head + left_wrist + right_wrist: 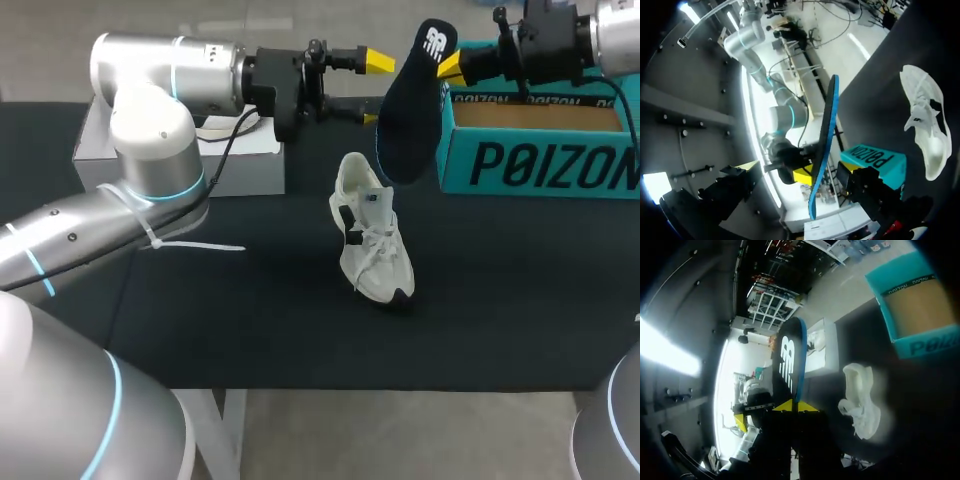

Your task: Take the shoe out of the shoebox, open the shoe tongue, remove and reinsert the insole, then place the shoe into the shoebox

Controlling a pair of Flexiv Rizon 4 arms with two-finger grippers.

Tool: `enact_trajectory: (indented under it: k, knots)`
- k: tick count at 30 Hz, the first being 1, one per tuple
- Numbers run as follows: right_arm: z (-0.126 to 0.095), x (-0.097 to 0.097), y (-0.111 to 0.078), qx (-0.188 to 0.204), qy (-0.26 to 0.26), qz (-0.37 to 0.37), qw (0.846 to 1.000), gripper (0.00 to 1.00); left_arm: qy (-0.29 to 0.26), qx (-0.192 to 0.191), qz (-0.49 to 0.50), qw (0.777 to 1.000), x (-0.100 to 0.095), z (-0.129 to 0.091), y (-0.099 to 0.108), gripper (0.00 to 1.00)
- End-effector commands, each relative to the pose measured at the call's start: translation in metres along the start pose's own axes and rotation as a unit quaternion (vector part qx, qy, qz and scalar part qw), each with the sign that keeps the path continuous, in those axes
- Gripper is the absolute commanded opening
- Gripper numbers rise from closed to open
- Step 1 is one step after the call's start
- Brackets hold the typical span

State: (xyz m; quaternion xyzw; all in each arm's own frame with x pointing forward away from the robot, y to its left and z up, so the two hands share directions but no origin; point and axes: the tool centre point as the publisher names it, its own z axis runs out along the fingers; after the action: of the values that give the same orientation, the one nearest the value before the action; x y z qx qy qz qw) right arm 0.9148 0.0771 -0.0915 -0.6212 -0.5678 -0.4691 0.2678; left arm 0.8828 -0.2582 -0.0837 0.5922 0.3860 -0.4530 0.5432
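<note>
The dark navy insole (408,115) hangs in the air above the table, and my right gripper (452,67) is shut on its upper end. In the right wrist view the insole (791,357) rises from the closed yellow tips of the right gripper (790,406). My left gripper (374,90) stands open right beside the insole's left edge. In the left wrist view the insole (823,145) shows edge-on between the spread fingers (746,166), without touching them. The white shoe (372,240) lies on the black table below, toe towards the front. The teal shoebox (540,160) stands open at the back right.
A white box (180,150) sits at the back left under my left arm. A white cable tie (195,246) hangs from that arm over the table. The black tabletop (250,320) stretches in front of the shoe to the front edge.
</note>
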Motion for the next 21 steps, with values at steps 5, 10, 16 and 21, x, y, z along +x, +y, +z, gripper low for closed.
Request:
enact_trajectory:
  k: [5,10,16,21]
  knots:
    - [0.009,0.006,0.020,0.037,-0.015,-0.005,0.999,0.00,0.018,0.003,0.008,1.000,0.012,0.007,-0.007,1.00]
    - [0.012,0.005,0.021,0.043,-0.018,-0.002,0.999,0.00,0.021,0.003,0.007,1.000,0.024,0.011,-0.008,0.40]
    - [0.020,0.006,0.015,0.050,-0.013,-0.003,0.999,0.00,0.012,-0.005,0.011,1.000,0.032,0.017,-0.002,0.00]
    - [0.024,0.008,0.009,0.049,-0.003,-0.002,0.999,0.00,0.009,-0.013,0.014,1.000,0.040,0.025,0.007,0.00]
